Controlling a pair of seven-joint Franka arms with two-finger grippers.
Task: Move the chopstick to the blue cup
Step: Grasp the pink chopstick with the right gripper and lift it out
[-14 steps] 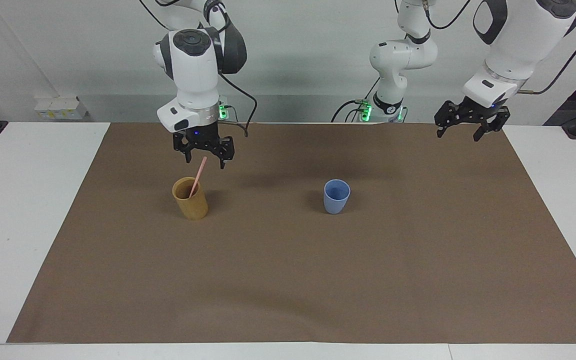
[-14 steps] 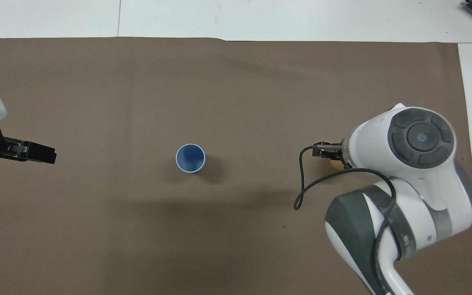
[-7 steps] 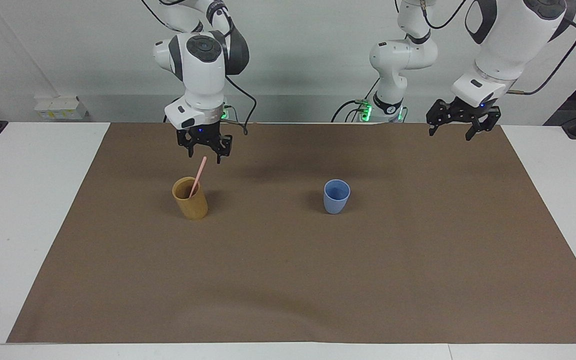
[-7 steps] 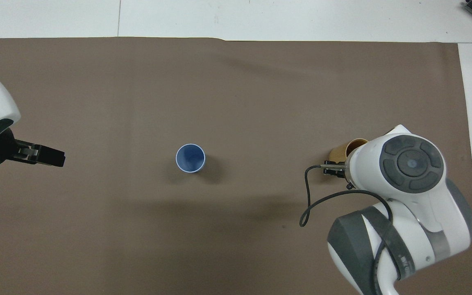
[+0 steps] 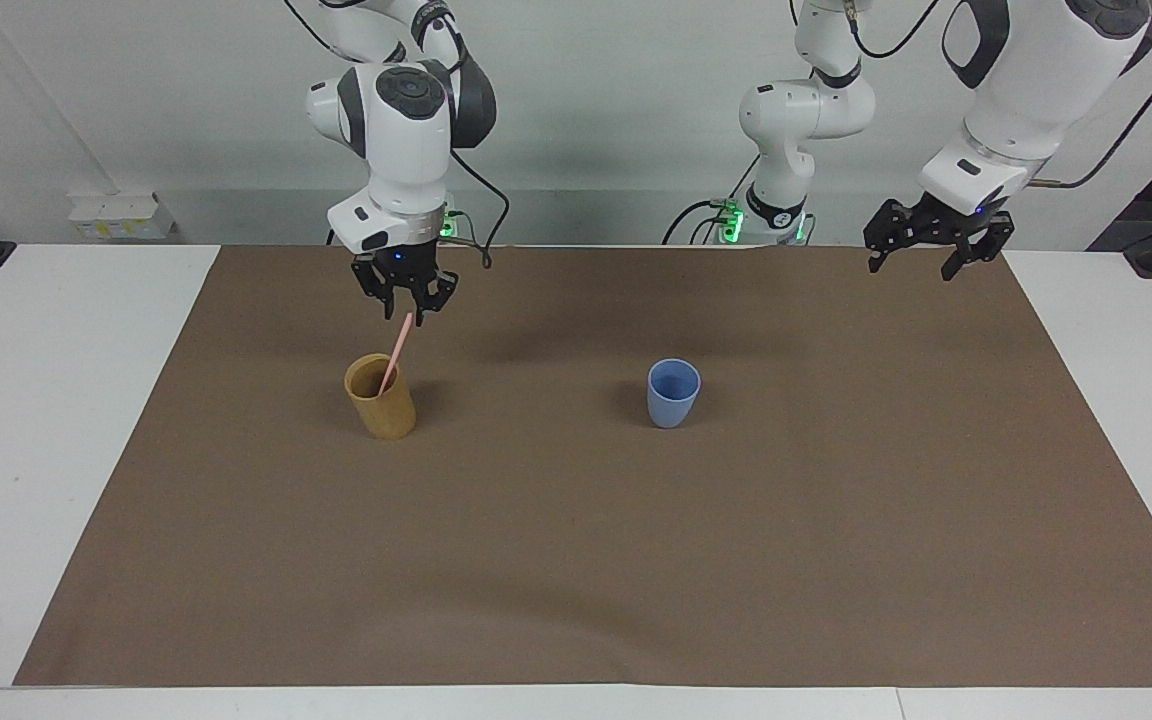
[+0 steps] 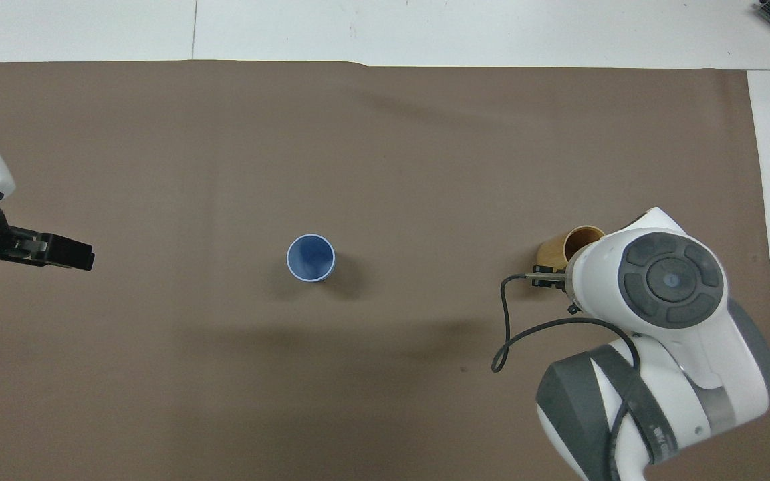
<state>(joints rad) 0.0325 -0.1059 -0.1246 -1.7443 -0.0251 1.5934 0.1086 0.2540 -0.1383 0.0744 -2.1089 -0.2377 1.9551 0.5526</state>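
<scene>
Chopstick: one thin, straight, pale pink stick, standing tilted in the tan-yellow cylindrical cup toward the right arm's end of the table, its upper half rising clear of the rim. The right end effector hangs at the stick's top end, fingers narrowed around the tip; whether they already pinch it I cannot tell. The blue cup, small, tapered and handleless, stands upright on the brown mat. The left end effector waits with fingers apart over the mat's edge.
</scene>
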